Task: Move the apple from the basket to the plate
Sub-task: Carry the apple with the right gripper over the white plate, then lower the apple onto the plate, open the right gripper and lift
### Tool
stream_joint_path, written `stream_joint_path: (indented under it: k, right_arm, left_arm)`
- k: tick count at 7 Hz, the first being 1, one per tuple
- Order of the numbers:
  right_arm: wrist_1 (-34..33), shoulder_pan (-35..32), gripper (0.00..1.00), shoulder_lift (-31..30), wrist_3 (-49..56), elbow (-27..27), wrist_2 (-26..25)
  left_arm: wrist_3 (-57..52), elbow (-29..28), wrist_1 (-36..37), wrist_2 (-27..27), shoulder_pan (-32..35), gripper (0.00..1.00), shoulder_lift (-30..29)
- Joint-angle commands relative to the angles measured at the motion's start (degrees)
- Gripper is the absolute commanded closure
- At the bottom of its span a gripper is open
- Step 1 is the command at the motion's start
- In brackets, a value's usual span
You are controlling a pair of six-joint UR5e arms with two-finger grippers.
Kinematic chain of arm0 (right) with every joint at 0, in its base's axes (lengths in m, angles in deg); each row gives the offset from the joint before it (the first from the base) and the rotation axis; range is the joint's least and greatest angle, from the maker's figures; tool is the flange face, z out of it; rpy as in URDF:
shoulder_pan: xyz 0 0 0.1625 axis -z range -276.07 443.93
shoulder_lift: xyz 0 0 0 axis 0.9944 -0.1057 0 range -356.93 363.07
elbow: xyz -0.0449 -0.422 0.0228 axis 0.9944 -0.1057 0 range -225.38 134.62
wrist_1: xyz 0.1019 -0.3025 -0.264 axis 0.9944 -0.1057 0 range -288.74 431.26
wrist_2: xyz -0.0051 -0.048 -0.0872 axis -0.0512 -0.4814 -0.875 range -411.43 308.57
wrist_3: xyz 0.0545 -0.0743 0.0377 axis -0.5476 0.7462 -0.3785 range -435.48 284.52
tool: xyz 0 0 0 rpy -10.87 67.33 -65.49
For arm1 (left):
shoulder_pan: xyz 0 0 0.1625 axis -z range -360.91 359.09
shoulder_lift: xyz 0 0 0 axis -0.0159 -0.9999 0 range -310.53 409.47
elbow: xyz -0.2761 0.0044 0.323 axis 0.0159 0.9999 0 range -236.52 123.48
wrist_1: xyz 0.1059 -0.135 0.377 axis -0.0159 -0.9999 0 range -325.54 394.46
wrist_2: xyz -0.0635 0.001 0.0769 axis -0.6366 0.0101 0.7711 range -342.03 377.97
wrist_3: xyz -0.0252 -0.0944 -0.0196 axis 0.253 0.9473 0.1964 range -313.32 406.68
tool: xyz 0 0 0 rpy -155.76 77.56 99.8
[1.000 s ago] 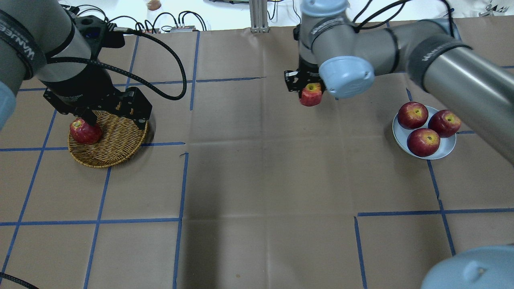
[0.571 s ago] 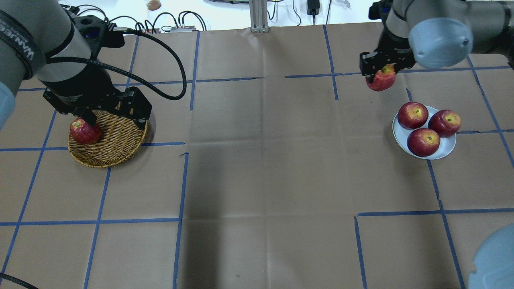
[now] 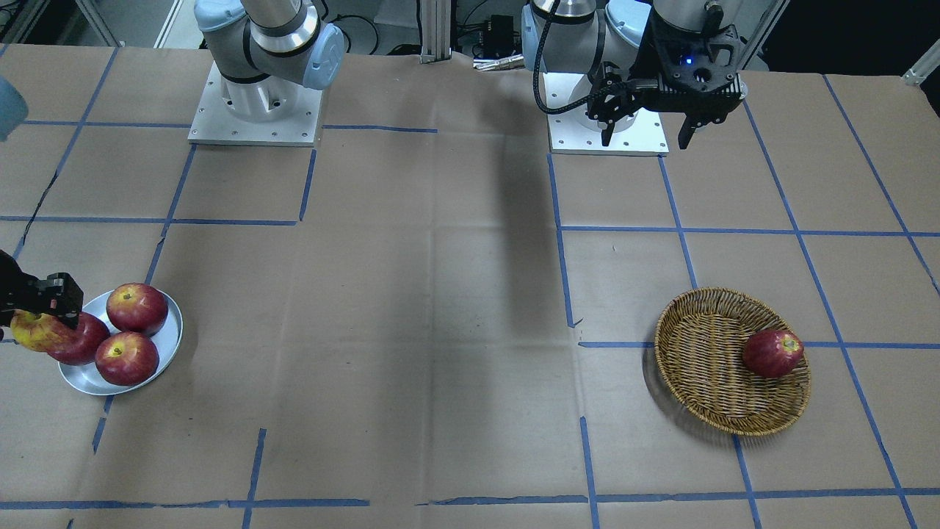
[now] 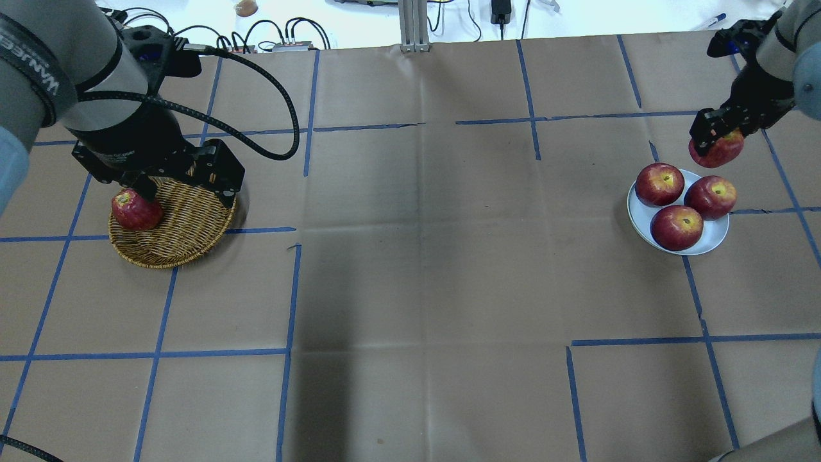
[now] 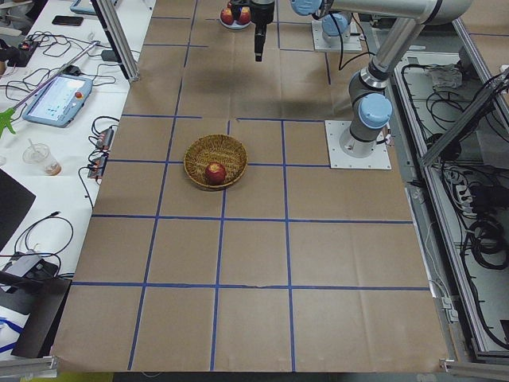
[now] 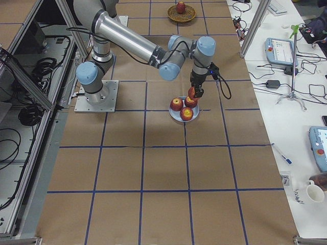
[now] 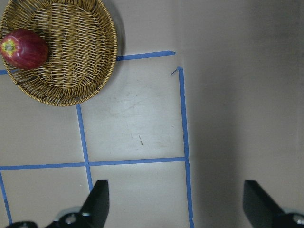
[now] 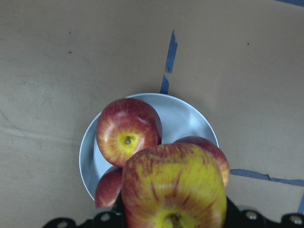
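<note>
1. The table [image 4: 410,289] is covered in brown paper, with blue tape marking it into large squares.
2. The right arm [image 6: 133,41] reaches out across the table to the plate's end. In the overhead view its gripper and wrist show at the upper right, and more of the arm at the lower right corner.
3. The left arm [image 4: 96,77] hangs beside the basket, trailing a black cable. Its left gripper [image 3: 645,139] is raised well above the table with its fingers spread wide apart and nothing between them.
4. The basket [image 4: 173,256] is round, shallow and tan-brown, and sits on the robot's left side of the table, across a blue tape line.
5. The plate [image 4: 712,244] is small and silver-grey and lies well apart from the basket, on the robot's right side.
6. The right gripper [image 4: 715,138] points down, clamped on the apple from both sides.
7. The apple [image 8: 173,185] is yellow streaked with red. It is held in the air, stem end toward the wrist camera, over the plate's far rim and above the fruit lying there.
8. Three red apples [image 4: 660,183] fill the plate, packed close together.
9. One dark red apple [image 4: 135,210] lies inside the basket, against the wall on the robot's left.
</note>
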Motion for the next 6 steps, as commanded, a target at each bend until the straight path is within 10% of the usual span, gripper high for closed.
stream_joint_path:
  k: [1, 3, 5, 6]
  right_arm:
    - [-3.91, 1.18, 0.45, -0.76, 0.63, 6.72, 0.81]
    - [-6.45, 1.27, 0.43, -0.42, 0.80, 7.54, 0.63]
    - [-6.47, 1.18, 0.00, -0.50, 0.45, 6.84, 0.46]
    - [-6.55, 0.92, 0.00, -0.94, 0.28, 6.75, 0.63]
  left_arm:
    - [0.18, 0.01, 0.00, -0.54, 0.00, 0.00, -0.42]
    - [0.27, 0.27, 0.00, -0.37, 0.00, 0.00, -0.43]
    - [0.27, 0.10, 0.00, -0.28, 0.00, 0.00, -0.43]
    - [0.27, 0.18, -0.09, -0.37, 0.00, 0.00, -0.34]
